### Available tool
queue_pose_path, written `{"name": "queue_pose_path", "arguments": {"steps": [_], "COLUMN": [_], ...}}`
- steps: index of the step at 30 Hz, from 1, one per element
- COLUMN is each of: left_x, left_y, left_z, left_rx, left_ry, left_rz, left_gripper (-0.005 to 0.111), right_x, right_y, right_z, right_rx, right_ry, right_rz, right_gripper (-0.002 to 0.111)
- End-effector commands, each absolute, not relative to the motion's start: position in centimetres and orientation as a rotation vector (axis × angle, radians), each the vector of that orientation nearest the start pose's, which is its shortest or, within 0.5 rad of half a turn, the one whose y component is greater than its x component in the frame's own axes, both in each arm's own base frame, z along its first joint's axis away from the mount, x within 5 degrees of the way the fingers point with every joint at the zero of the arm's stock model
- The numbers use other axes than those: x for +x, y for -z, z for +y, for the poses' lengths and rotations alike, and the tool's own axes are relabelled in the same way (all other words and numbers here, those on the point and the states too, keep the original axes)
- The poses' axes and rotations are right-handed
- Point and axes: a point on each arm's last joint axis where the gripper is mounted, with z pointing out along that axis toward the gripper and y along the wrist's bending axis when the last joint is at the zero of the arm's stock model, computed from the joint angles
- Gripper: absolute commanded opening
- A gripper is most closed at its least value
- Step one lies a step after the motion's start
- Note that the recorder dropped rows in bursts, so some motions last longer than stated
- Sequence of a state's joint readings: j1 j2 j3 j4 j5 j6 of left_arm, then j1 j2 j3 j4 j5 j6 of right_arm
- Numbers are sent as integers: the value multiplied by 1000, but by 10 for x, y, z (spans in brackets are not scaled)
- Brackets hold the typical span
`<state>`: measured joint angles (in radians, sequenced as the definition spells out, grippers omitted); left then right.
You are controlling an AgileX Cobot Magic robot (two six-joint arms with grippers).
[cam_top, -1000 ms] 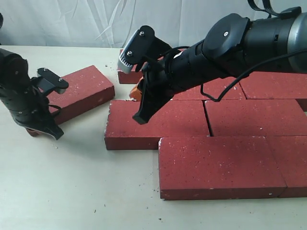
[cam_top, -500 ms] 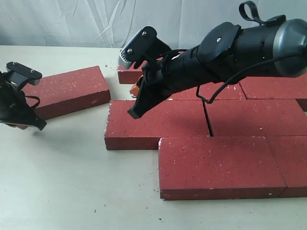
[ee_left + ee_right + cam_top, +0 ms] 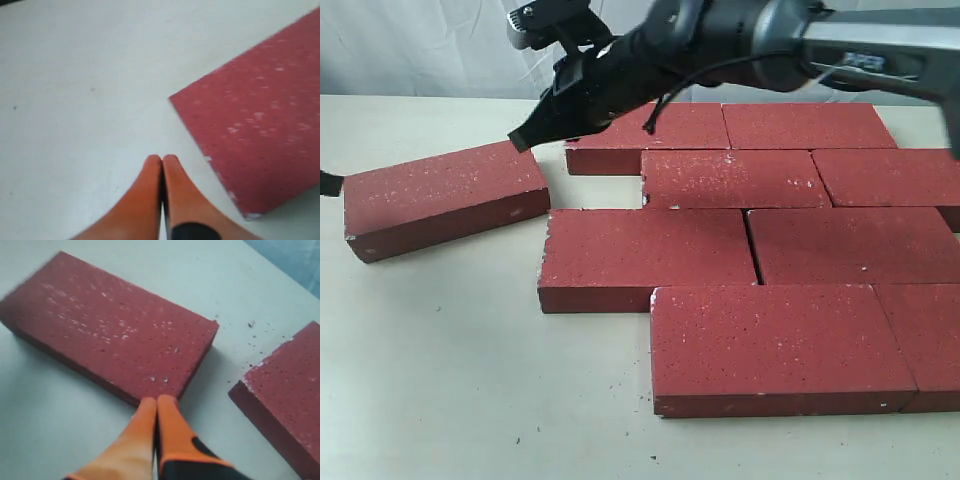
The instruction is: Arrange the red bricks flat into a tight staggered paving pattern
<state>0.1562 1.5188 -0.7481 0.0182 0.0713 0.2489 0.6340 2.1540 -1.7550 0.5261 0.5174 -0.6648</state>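
One loose red brick (image 3: pixel 445 200) lies flat and askew on the left, apart from the paved group. Several red bricks (image 3: pixel 645 258) lie flat in staggered rows on the right. My right gripper (image 3: pixel 518 141) reaches across from the upper right, shut and empty, its tip at the loose brick's far right corner. In the right wrist view its orange fingertips (image 3: pixel 156 400) meet at the edge of the loose brick (image 3: pixel 110 325), with a paved brick's corner (image 3: pixel 285 395) to one side. My left gripper (image 3: pixel 162 159) is shut and empty over bare table, beside the loose brick's corner (image 3: pixel 255 130).
A white cloth backdrop (image 3: pixel 420 45) hangs behind the pale table (image 3: pixel 470 380). Dark crumbs dot the table near the front. Only a dark sliver of the left arm (image 3: pixel 326 183) shows at the left edge.
The left arm has pulled away leftward, almost out of the exterior view. The right arm has swung left to the loose brick, which has shifted slightly left.
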Motion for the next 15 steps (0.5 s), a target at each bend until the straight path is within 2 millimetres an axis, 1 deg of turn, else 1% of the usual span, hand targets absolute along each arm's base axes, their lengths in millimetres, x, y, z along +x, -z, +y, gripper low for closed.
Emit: {"name": "queue_pose_path", "arguments": {"steps": [1, 3, 7, 10, 15], "left_x": [293, 295, 303, 311, 321], "left_y": [-185, -177, -160, -147, -130], "left_z": [82, 88, 90, 93, 95], "left_rx": [-145, -195, -204, -211, -246], "left_ry": [-213, -208, -206, -196, -168], "left_rz": [2332, 2339, 2360, 2399, 2460], "left_gripper": [0, 0, 0, 0, 0], "right_x": [412, 421, 434, 441, 445], "right_y": [-201, -190, -169, -157, -139], "right_z": [333, 344, 354, 356, 358], "right_rx": [-1049, -1052, -1047, -1025, -1038], "right_ry": [-248, -168, -152, -152, -130], "right_rz": [2275, 2289, 2312, 2332, 2346], "right_gripper": [-1, -1, -1, -1, -1]}}
